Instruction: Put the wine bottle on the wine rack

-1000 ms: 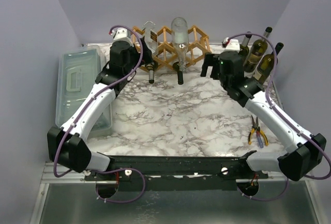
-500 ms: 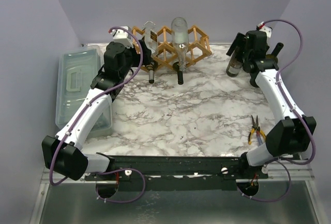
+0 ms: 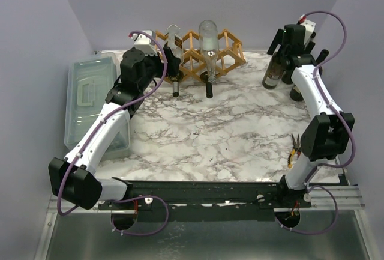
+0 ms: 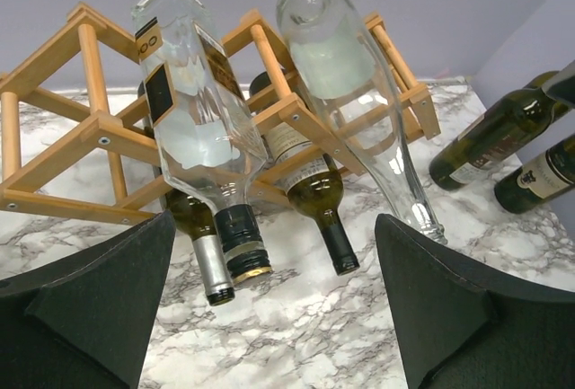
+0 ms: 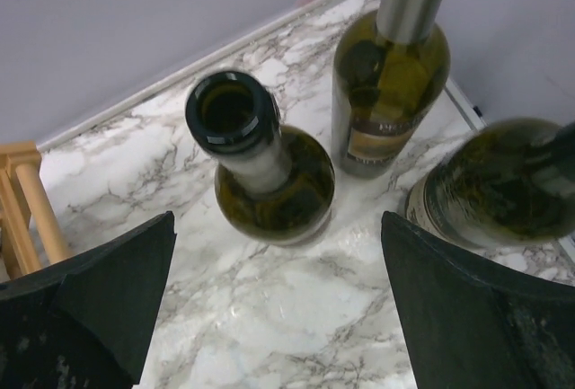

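Wine bottle (image 5: 278, 182) stands far right under spread right gripper (image 5: 277, 220); left gripper (image 4: 274, 218), also spread, faces wine rack (image 4: 99, 128).

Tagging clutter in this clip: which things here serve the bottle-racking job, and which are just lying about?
Job: wooden rack, bottles already racked, standing bottles at the right.
Lying about: lidded plastic box, pliers.

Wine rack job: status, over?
Left gripper open, empty, at wine rack. Right gripper open over standing open-necked bottle. Capped bottle, third bottle crowd it.
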